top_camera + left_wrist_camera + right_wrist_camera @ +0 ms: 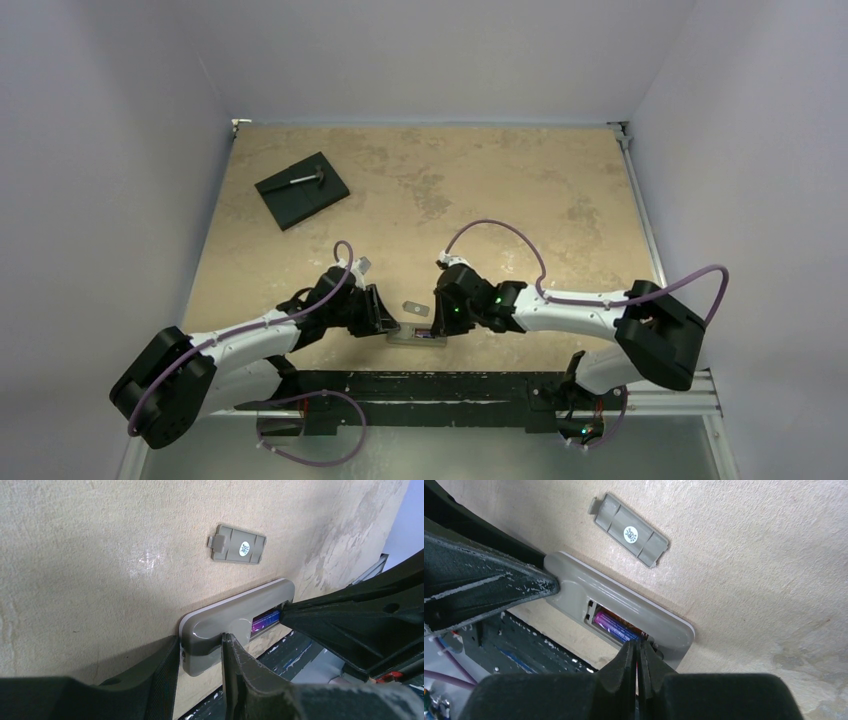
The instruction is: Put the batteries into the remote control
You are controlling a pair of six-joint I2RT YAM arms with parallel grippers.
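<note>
Now: remote [225, 617] lies back-up at the near edge of the worktop [480, 190], with its recess open and a purple battery [614, 625] seated in it.
Left fingers [232, 652] are parted around the remote's end and clamp it. Right fingers [631, 662] are closed tip to tip with nothing visible between them, tips at the battery's end. Loose cover [238, 544] lies flat just beyond the remote, not touching.

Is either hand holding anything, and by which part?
Left hand clamps the remote control across its end. Right hand, shut, holds nothing, tips at the purple battery.
</note>
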